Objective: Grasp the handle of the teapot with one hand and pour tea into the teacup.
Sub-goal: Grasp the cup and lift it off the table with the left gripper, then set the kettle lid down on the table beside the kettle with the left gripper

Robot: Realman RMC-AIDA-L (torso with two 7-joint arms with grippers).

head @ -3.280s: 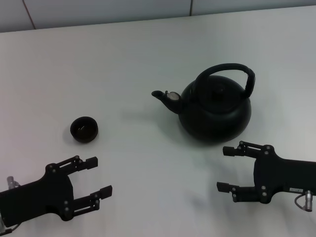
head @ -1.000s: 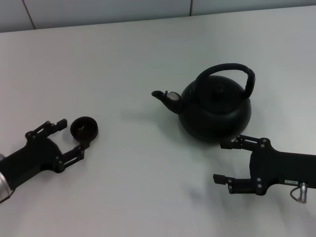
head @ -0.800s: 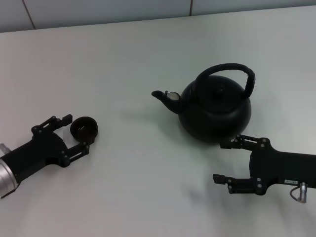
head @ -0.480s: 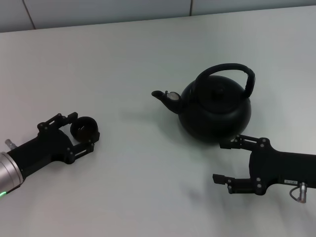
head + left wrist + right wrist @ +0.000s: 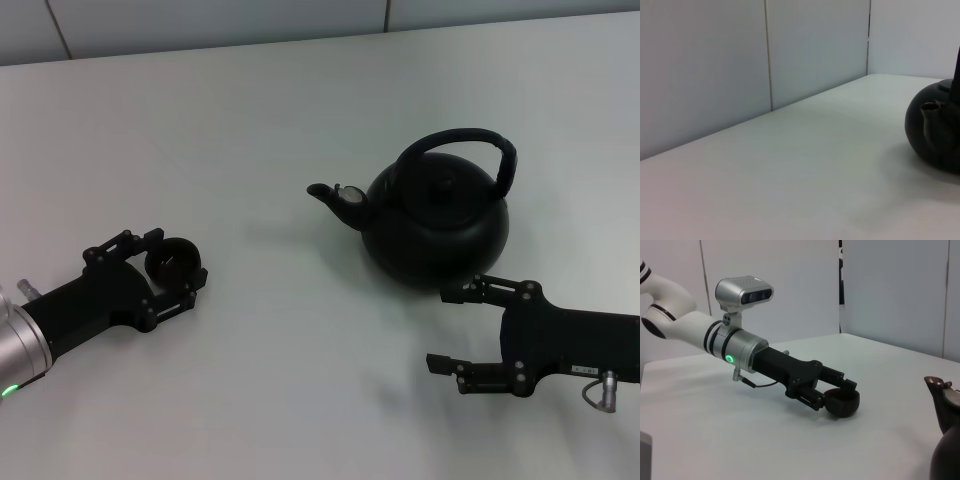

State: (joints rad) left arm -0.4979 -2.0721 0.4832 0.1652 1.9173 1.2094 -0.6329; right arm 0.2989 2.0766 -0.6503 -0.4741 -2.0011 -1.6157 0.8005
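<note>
The matte-black teapot (image 5: pixel 435 225) stands upright right of centre, its spout pointing left and its arched handle (image 5: pixel 460 140) free. The tiny dark teacup (image 5: pixel 176 262) sits at the left. My left gripper (image 5: pixel 172 263) is open, with one finger on each side of the teacup; I cannot tell whether they touch it. The right wrist view shows this gripper (image 5: pixel 846 392) around the teacup (image 5: pixel 842 404). My right gripper (image 5: pixel 440 328) is open and empty, low, just in front of the teapot's base. The teapot's spout side also shows in the left wrist view (image 5: pixel 935 130).
The white table (image 5: pixel 300 380) runs back to a pale panelled wall (image 5: pixel 200 20). Bare table lies between the teacup and the teapot. Nothing else stands on the table.
My left gripper has moved forward from the front left edge until its open fingers straddle the teacup. My right gripper has shifted slightly toward the teapot. The teapot has not moved.
</note>
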